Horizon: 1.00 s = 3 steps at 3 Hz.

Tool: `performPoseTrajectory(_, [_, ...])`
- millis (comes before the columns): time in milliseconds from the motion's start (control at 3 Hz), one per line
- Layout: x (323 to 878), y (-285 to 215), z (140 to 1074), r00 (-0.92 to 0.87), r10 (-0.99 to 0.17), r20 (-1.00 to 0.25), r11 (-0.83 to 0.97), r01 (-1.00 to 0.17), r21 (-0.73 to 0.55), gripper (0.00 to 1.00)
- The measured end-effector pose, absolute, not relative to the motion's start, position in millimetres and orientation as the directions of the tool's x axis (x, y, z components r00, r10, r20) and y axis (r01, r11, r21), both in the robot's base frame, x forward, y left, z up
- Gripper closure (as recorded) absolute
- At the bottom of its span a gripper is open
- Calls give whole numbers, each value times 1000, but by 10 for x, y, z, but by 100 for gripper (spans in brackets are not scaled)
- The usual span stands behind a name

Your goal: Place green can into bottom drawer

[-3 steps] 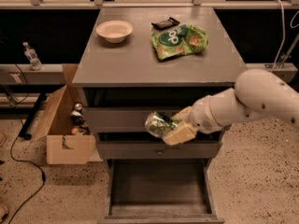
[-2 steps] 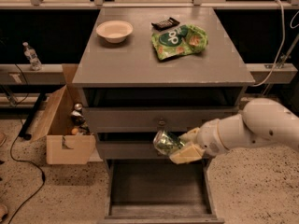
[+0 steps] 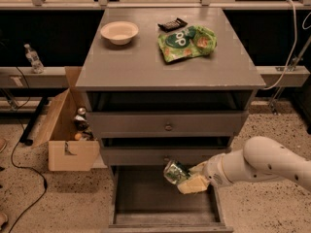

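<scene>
- Right now the hand grips the green can, tilted, above the open bottom drawer.
- Released here, it may roll or bounce out.

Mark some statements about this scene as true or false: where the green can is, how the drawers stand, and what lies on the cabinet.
1. The hand holds the green can over the open bottom drawer. True.
2. The green can lies flat on the cabinet top. False: the hand grips it, tilted, low in front of the cabinet.
3. The bowl and the snack bag are both on the cabinet top, apart from each other. True.
4. The bottom drawer is shut. False: it is pulled out and its floor shows.
5. The cardboard box stands on the cabinet top. False: it stands on the floor beside the cabinet, on the picture's left.
</scene>
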<state>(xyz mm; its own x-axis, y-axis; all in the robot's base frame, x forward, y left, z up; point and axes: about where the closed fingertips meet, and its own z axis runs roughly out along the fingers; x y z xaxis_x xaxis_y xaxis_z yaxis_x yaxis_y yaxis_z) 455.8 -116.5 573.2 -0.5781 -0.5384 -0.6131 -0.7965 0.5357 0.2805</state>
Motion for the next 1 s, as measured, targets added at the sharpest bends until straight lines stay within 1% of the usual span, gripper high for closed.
performPoseTrajectory(333, [4558, -1165, 5730, -578, -539, -613, 536, -796, 281, 100])
performPoseTrajectory(667, [4562, -1171, 5449, -600, -559, -573, 553, -784, 282, 100])
performPoseTrajectory(1000, [4551, -1150, 4912, -623, -588, -516, 570, -772, 283, 100])
